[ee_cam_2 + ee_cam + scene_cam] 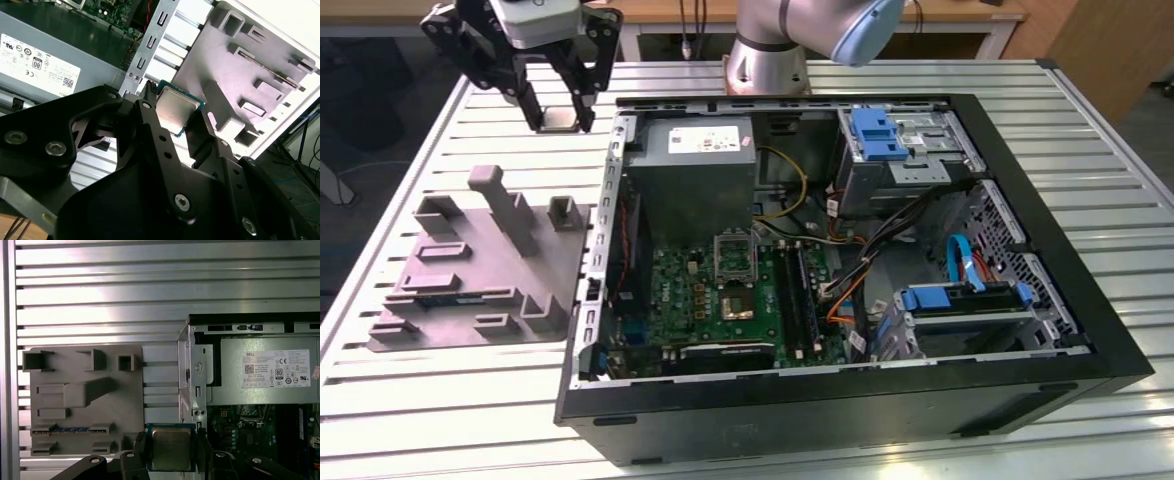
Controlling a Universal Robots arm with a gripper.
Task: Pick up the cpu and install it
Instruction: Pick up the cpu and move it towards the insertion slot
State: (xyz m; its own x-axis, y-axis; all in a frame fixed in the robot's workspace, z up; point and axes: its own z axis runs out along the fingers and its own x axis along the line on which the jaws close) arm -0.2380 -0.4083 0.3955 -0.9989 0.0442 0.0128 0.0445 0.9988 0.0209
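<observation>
The cpu (562, 120) is a small silvery square chip, and my gripper (560, 112) is shut on it, one black finger on each side. In the exterior view it hangs high above the slatted table, beyond the far left corner of the open computer case (854, 400). Both wrist views show the cpu (176, 111) (171, 450) clamped between the fingers (150, 115) (140, 446), metal top in sight. The black-framed socket (735, 262) lies on the green motherboard (707, 300) inside the case, well away from the gripper.
A grey moulded parts fixture (480, 270) lies on the table at the exterior view's left of the case. Inside the case are a grey power supply (694, 160), drive bays with blue clips (881, 135) and loose cables (907, 240). The arm's base (767, 65) stands behind the case.
</observation>
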